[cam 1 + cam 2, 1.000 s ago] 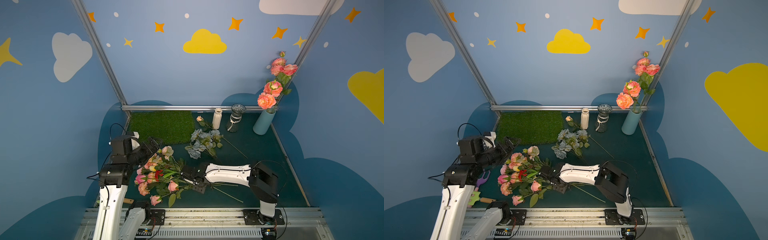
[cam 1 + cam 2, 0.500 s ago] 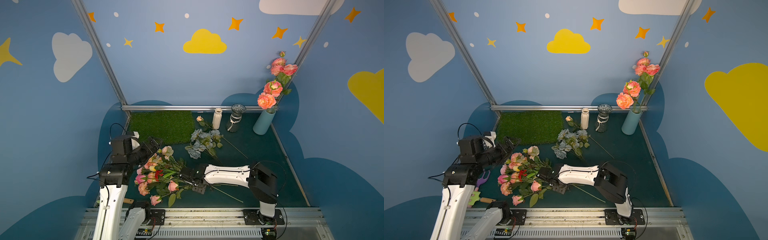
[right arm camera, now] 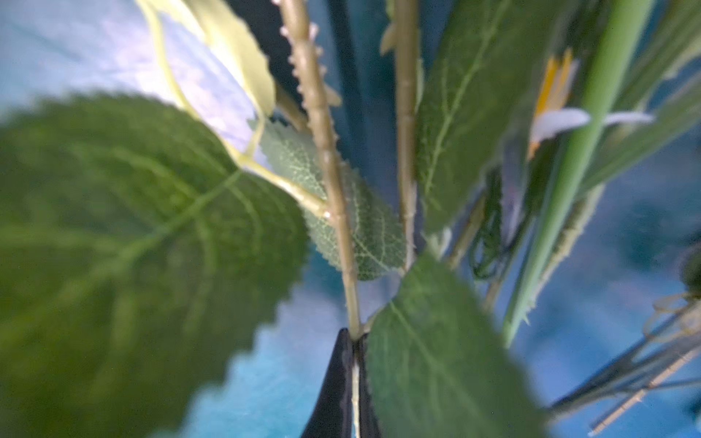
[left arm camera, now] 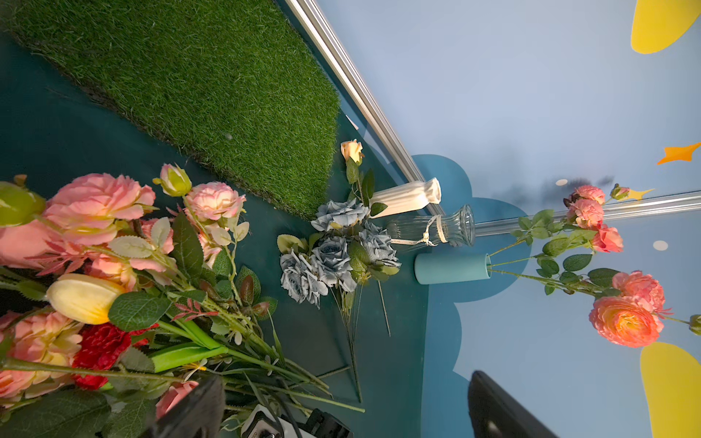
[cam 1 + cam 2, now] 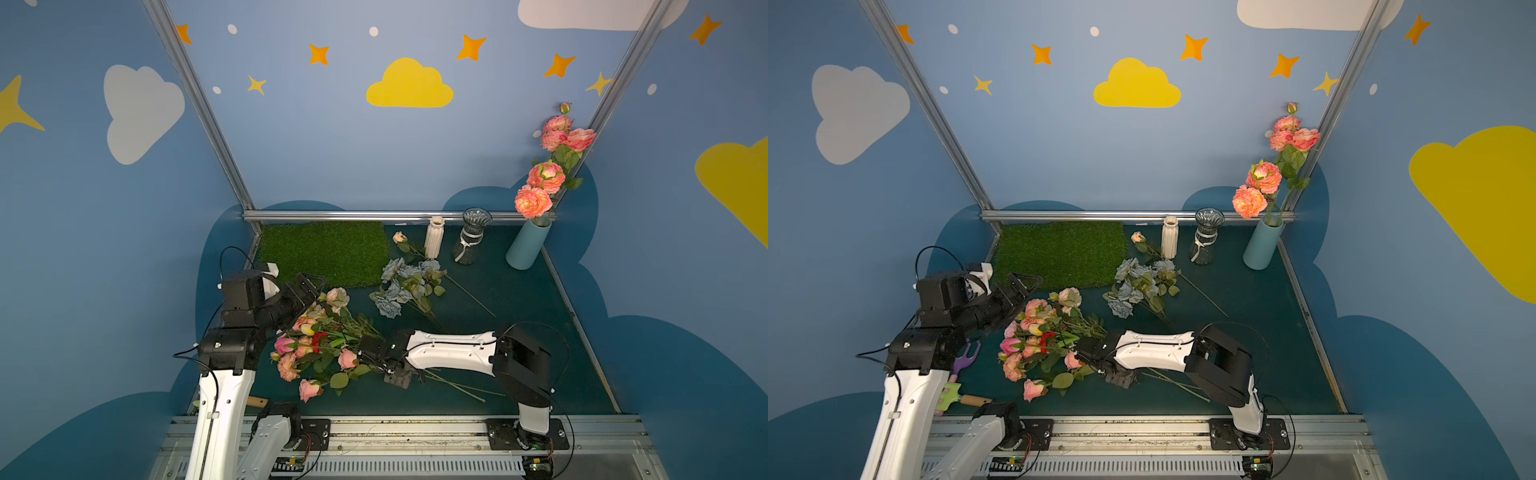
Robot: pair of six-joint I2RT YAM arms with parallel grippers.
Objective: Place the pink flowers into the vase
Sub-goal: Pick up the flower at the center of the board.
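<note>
The pink flowers (image 5: pixel 305 347) (image 5: pixel 1027 347) lie in a loose pile at the front left of the table, stems pointing right. My right gripper (image 5: pixel 368 348) (image 5: pixel 1082 347) reaches low into those stems. In the right wrist view it (image 3: pixel 354 337) is shut on one thin thorny stem (image 3: pixel 326 170) among leaves; which bloom the stem belongs to is hidden. My left gripper (image 5: pixel 309 286) (image 5: pixel 1023 286) hovers open over the bloom end of the pile, holding nothing. A light blue vase (image 5: pixel 525 247) (image 5: pixel 1262 245) (image 4: pixel 451 268) stands at the back right with several pink blooms in it.
A grey-blue rose bunch (image 5: pixel 405 286) lies mid-table. One peach rose (image 5: pixel 400 237), a white ribbed vase (image 5: pixel 434 237) and a glass vase (image 5: pixel 471 241) are along the back. A grass mat (image 5: pixel 328 253) is back left. Garden tools (image 5: pixel 963 361) lie under the left arm.
My right gripper has closed onto a stem in the pile and edged slightly left. The left arm has stayed still.
</note>
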